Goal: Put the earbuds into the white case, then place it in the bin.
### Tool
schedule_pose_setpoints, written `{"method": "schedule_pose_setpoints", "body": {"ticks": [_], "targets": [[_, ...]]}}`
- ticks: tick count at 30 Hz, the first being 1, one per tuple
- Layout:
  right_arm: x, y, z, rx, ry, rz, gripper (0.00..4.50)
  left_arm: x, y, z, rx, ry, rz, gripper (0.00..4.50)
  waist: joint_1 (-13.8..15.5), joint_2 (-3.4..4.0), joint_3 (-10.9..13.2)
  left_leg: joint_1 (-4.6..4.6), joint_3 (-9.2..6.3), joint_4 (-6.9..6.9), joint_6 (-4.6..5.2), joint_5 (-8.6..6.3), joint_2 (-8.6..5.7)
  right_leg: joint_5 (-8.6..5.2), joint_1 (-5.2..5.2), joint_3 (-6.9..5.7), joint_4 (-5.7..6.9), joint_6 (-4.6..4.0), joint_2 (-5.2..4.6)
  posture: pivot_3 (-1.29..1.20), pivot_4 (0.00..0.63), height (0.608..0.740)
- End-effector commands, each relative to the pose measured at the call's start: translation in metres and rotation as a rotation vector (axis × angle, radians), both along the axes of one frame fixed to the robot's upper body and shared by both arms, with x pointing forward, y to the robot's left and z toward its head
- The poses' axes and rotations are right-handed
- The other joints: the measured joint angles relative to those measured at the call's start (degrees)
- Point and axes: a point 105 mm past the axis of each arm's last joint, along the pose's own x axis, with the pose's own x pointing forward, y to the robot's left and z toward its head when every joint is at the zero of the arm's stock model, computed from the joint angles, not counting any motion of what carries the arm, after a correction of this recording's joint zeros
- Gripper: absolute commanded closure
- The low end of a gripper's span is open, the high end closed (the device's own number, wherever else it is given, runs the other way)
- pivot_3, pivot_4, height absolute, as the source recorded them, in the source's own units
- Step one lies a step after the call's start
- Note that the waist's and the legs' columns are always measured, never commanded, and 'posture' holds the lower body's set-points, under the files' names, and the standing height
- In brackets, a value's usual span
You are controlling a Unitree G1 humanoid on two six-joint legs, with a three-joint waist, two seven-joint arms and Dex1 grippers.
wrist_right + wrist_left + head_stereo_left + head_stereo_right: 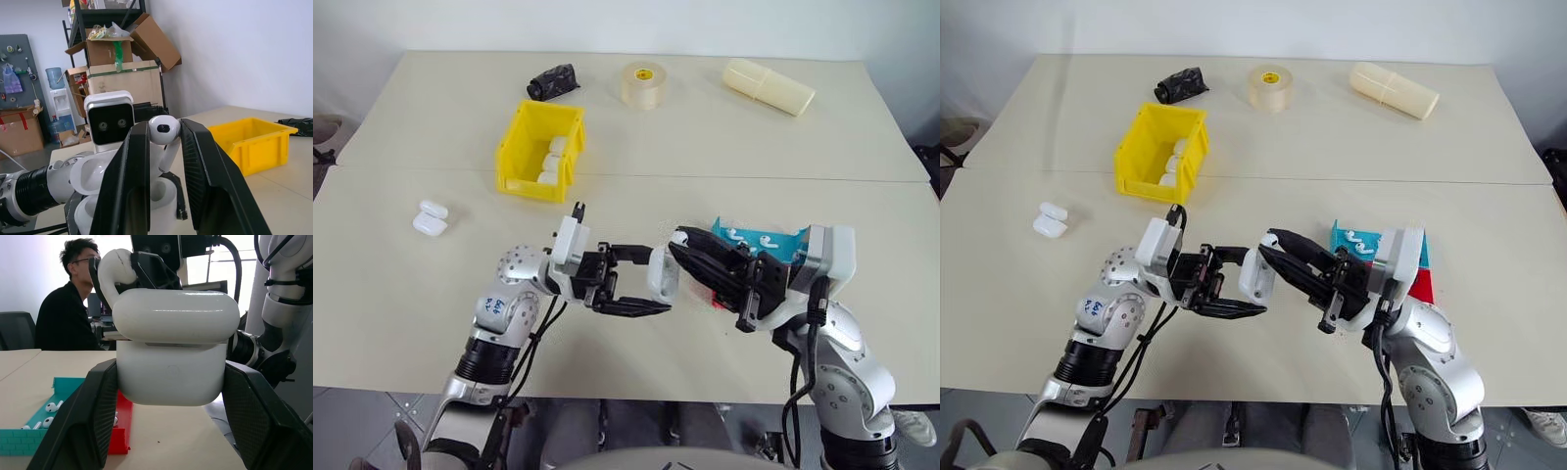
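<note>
My left gripper (658, 279) is shut on the white case (171, 377), holding it above the table with its hinged lid (176, 316) open. My right gripper (164, 132) is shut on one earbud (163, 128), pinched at the fingertips with its stem pointing down at the open case (161, 195). The two grippers meet in front of me. More earbuds (736, 235) lie in the teal tray (773, 245) by my right arm. The yellow bin (514, 147) stands at the far left of the middle with white cases inside.
Another white case (431, 217) lies on the table to the left. A red tray (715, 299) sits against the teal one. At the far edge lie a black bundle (553, 81), a tape roll (644, 84) and a cream cylinder (769, 86). A person (63, 313) sits beyond the table.
</note>
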Motion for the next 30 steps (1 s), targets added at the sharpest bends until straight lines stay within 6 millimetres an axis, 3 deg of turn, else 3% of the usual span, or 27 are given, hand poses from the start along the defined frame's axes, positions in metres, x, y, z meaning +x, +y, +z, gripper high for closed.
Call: {"method": "schedule_pose_setpoints", "body": {"ticks": [1,20,30], "targets": [[-0.005,0.003,-0.002,0.008,-0.019,0.010,3.97,-0.001,0.001,0.010,-0.039,-0.020,-0.008,1.72,0.01,0.00,0.00,0.00,0.00,0.00,0.00,0.00,0.00,0.00,0.00,0.00,0.00,0.00,0.00,0.00,0.150,0.740],[0.002,0.005,-0.034,-0.067,0.050,0.016,3.97,-0.005,-0.004,0.018,-0.076,-0.035,-0.029,1.72,0.01,0.00,0.00,0.00,0.02,0.00,0.00,0.00,0.01,0.00,-0.02,0.01,0.00,0.00,0.00,0.00,0.150,0.740],[0.000,0.005,-0.032,-0.065,0.054,0.078,0.76,-0.005,-0.005,0.021,-0.089,-0.043,-0.025,1.72,0.01,0.00,0.00,0.00,0.02,0.00,0.00,0.00,0.01,0.00,-0.01,0.02,0.00,0.00,0.00,0.00,0.150,0.740]]}}
